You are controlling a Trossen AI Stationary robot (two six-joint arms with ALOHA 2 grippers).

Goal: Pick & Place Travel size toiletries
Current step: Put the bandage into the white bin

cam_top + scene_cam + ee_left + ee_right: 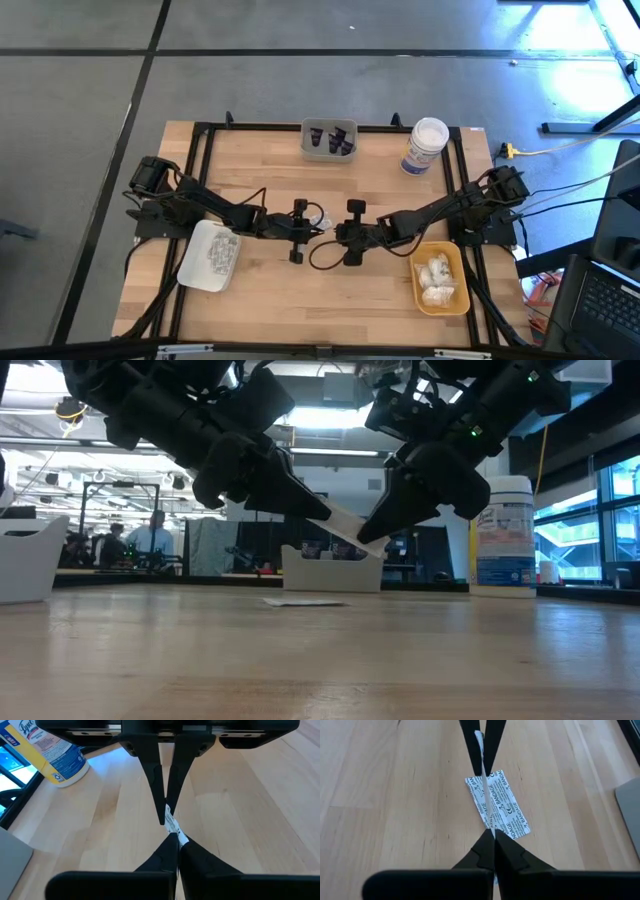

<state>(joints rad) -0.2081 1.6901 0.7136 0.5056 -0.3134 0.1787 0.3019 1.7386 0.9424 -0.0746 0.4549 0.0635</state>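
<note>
Two grippers meet tip to tip above the middle of the table, both pinched onto one thin white packet (343,523) held in the air between them. The left gripper (298,232) has its fingers closed on one end of that packet, and the right gripper (351,232) has its fingers closed on the other end; in the low view the packet slants between the two sets of tips, clear of the wood. Directly below the grippers a second packet (497,804), white with "BANDAGE" printed across it, lies flat on the table (280,290). Just in front of the left gripper's arm sits a white tray (209,256) with silvery packets in it. Just in front of the right gripper's arm sits a yellow tray (440,278) holding lumpy white bundles. Beyond the grippers, at the table's far edge, a grey tray (329,141) holds small dark items, and a tall white jar (425,146) with a blue label stands beside it, on the right gripper's side. In the low view a person (153,537) stands in the room well behind the table.
</note>
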